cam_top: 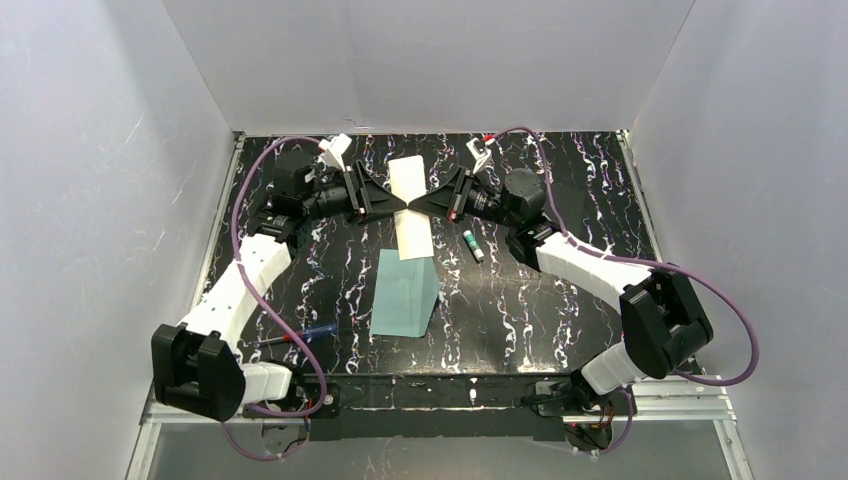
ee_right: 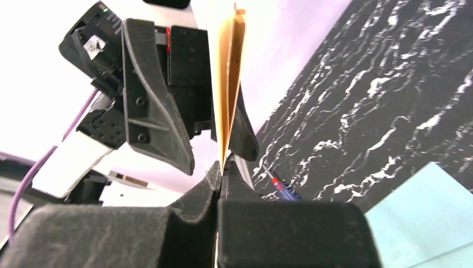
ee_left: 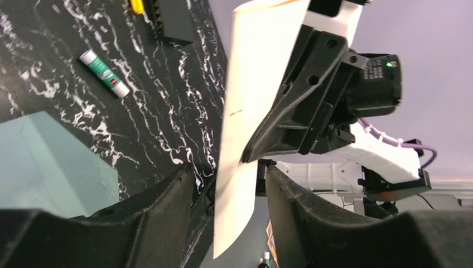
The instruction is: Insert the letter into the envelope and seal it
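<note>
Two grippers meet over the far middle of the black marbled table (cam_top: 560,300), with the letter (cam_top: 414,238) held on edge between them. The right gripper (cam_top: 425,200) is clamped on the letter. In the right wrist view its two fingers (ee_right: 184,223) press together and the tan sheet (ee_right: 228,84) rises from the seam between them, showing two layers as if folded. The left gripper (cam_top: 392,197) faces it from the opposite side with its jaws parted. In the left wrist view its fingers (ee_left: 167,218) stand on either side of the sheet (ee_left: 251,84), with a gap visible on each side. The letter is therefore lifted off the table, and one end of it reaches toward the envelope (cam_top: 402,295). The envelope, pale teal-green, lies flat on the table just nearer the arm bases than the letter. Neither gripper touches it. Whether the near end of the letter touches the envelope cannot be told. A small green and white glue stick (cam_top: 473,245) lies on the table to the right of the letter, below the right gripper. A blue and red screwdriver (cam_top: 300,337) lies to the left of the envelope, close to the left arm's purple cable.
</note>
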Tool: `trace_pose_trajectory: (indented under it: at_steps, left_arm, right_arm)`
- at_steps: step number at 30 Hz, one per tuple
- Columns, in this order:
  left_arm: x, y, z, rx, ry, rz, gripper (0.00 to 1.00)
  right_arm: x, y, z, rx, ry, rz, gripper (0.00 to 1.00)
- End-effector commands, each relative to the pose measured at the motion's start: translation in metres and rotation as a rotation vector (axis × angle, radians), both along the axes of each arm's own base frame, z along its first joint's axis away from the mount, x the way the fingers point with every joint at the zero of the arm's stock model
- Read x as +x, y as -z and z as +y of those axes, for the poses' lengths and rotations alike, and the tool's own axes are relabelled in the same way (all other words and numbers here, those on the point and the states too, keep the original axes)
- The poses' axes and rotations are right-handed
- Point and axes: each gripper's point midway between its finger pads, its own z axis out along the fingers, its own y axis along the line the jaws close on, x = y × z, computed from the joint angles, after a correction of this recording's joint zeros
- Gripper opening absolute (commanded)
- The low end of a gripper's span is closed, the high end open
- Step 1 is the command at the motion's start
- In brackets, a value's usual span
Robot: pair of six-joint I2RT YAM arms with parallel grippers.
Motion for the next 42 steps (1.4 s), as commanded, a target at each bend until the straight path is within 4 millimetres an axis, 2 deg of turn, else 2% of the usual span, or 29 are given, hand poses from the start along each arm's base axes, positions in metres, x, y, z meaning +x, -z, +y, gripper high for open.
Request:
trace_pose_trajectory:
  at_steps: [1,5,8,11,12,14,18,22,24,26,31,32,33,34,35,39,42]
  left_arm:
    - [-0.013,-0.053,-0.002,-0.089,0.057,-0.099,0.44]
    - [-0.009,-0.067,-0.004,-0.112,0.061,-0.104,0.32]
    - [-0.007,-0.068,-0.005,-0.116,0.071,-0.1,0.0]
    - [-0.004,-0.062,-0.005,-0.103,0.061,-0.091,0.0]
    - [-0.003,-0.06,-0.004,-0.096,0.054,-0.092,0.0]
    - [-0.001,-0.062,-0.004,-0.09,0.051,-0.107,0.0]
    - [0.005,-0.071,-0.001,-0.086,0.048,-0.144,0.0]
    - [0.014,-0.074,0.006,-0.092,0.036,-0.142,0.0]
    - [0.016,-0.076,0.008,-0.094,0.039,-0.145,0.0]
    - [0.018,-0.075,0.01,-0.094,0.034,-0.144,0.0]
    - [0.017,-0.073,0.01,-0.098,0.052,-0.133,0.0]
    - [0.015,-0.072,0.01,-0.099,0.065,-0.132,0.0]
    - [0.013,-0.071,0.009,-0.101,0.08,-0.131,0.0]
    - [0.01,-0.07,0.009,-0.102,0.095,-0.129,0.0]
    - [0.007,-0.069,0.009,-0.103,0.11,-0.132,0.0]
    - [-0.003,-0.064,0.008,-0.106,0.156,-0.128,0.0]
    - [-0.007,-0.064,0.008,-0.11,0.178,-0.133,0.0]
  right_arm:
    - [-0.028,-0.055,-0.001,0.128,-0.134,-0.089,0.01]
    - [-0.041,-0.051,0.0,0.137,-0.219,-0.082,0.01]
    - [-0.047,-0.05,0.002,0.136,-0.263,-0.077,0.01]
    - [-0.055,-0.046,0.006,0.117,-0.311,-0.083,0.27]
    - [-0.059,-0.044,0.009,0.105,-0.331,-0.084,0.33]
    - [-0.068,-0.038,0.014,0.083,-0.373,-0.086,0.36]
    - [-0.077,-0.03,0.012,0.082,-0.404,-0.068,0.3]
    - [-0.087,-0.031,0.007,0.095,-0.436,-0.073,0.26]
    - [-0.089,-0.03,0.006,0.094,-0.442,-0.072,0.16]
    - [-0.09,-0.029,0.006,0.094,-0.444,-0.073,0.01]
    - [-0.082,-0.029,0.009,0.092,-0.404,-0.083,0.04]
    - [-0.078,-0.03,0.01,0.091,-0.383,-0.085,0.26]
    - [-0.073,-0.032,0.011,0.092,-0.356,-0.085,0.36]
    - [-0.067,-0.033,0.012,0.095,-0.326,-0.087,0.43]
    - [-0.063,-0.035,0.013,0.101,-0.3,-0.09,0.45]
    - [-0.041,-0.043,0.015,0.136,-0.197,-0.068,0.43]
    - [-0.035,-0.043,0.014,0.183,-0.166,-0.035,0.32]
